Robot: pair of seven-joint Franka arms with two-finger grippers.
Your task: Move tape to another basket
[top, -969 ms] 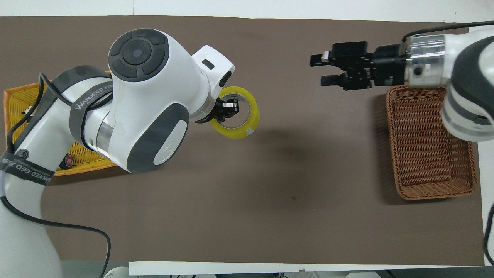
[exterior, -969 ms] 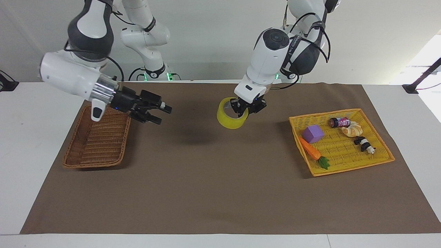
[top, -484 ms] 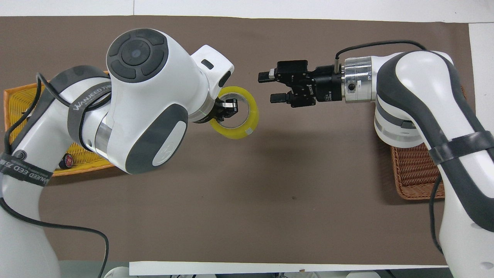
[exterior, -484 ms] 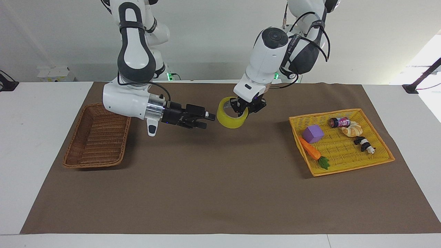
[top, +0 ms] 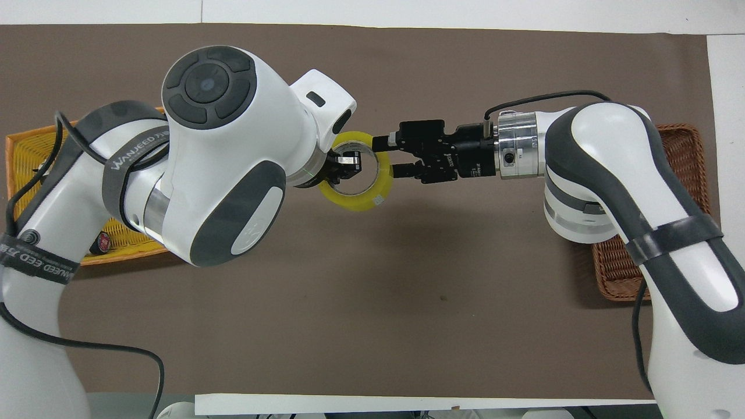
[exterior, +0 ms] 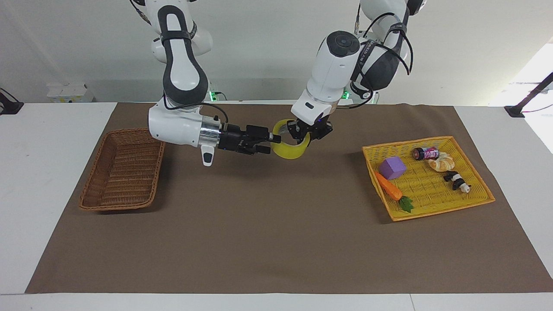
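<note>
**A:** Facing view first. Where is the tape (exterior: 288, 144)?

**B:** In the air over the middle of the brown mat (exterior: 276, 242), up at twelve o'clock of the mat's centre. The left gripper (exterior: 307, 132) comes down on it from above and is clamped on the roll's wall, one finger inside the core. I read that hold as deliberate: it leaves the outer rim free on the side turned to the other arm.

**A:** And the right gripper (exterior: 273, 143)?

**B:** It lies level, reaching in from the nine o'clock side of the roll, fingers spread apart with their tips at the rim. Whether they touch I cannot tell. It looks like a handover, since the wicker basket (exterior: 122, 172) sits at the right arm's end of the table.

**A:** The yellow basket (exterior: 432, 203)?

**B:** At the left arm's end, holding a purple block (exterior: 392, 167), a carrot (exterior: 390, 188) and some small items.

**A:** Now the overhead view.

**B:** The tape (top: 356, 198) shows as a ring at mid-mat. The left gripper (top: 344, 164) pinches its wall at about nine o'clock of the ring. The right gripper (top: 385, 156) arrives at three o'clock, one finger either side of the wall there, not closed. The wicker basket (top: 692, 151) is mostly hidden under the right arm.
</note>
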